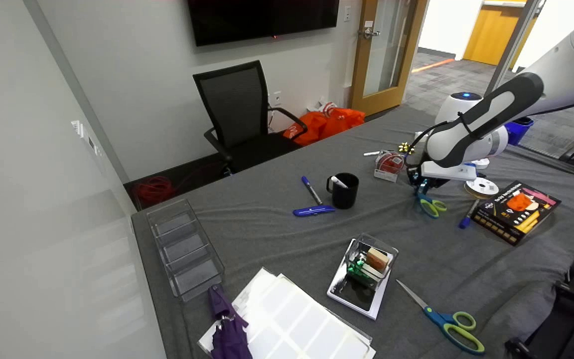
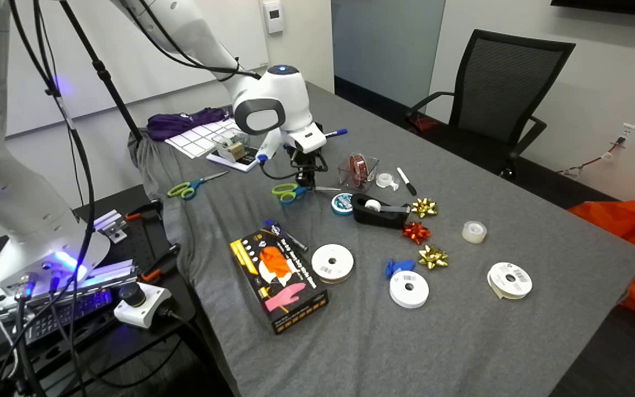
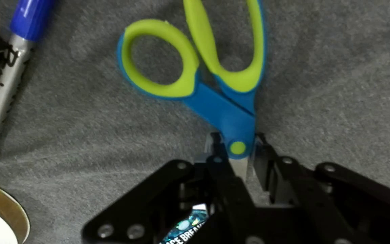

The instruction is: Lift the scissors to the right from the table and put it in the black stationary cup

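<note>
Toward the middle of the tabletop (image 1: 272,249), in an exterior view, we're finding the black cup (image 1: 345,193) standing upright, its handle facing left. A white marker (image 1: 339,182) is leaning inside it and no scissors are showing there, so the placing is waiting for us. Looking rightward, we're coming to the gripper (image 3: 238,136), which is pointing down at the small scissors (image 3: 229,113). As the wrist view is showing, the fingers (image 3: 262,162) are pinching them near the pivot, 1 on each side, the green loops jutting out and the metal blades running back between. We're therefore counting 2 steps as done, reaching and grasping. About lifting we're less sure: we aren't managing to tell whether the scissors are touching the tabletop or hanging just above it. Either way they're sitting well apart from the cup, so we're expecting 3 steps to be remaining after any lift: carrying them over, lowering them in beside the marker, letting go. Nearer the camera and slightly farther right, larger scissors (image 1: 435,315) are lying on the tabletop, and we're treating them as outside the job.
</note>
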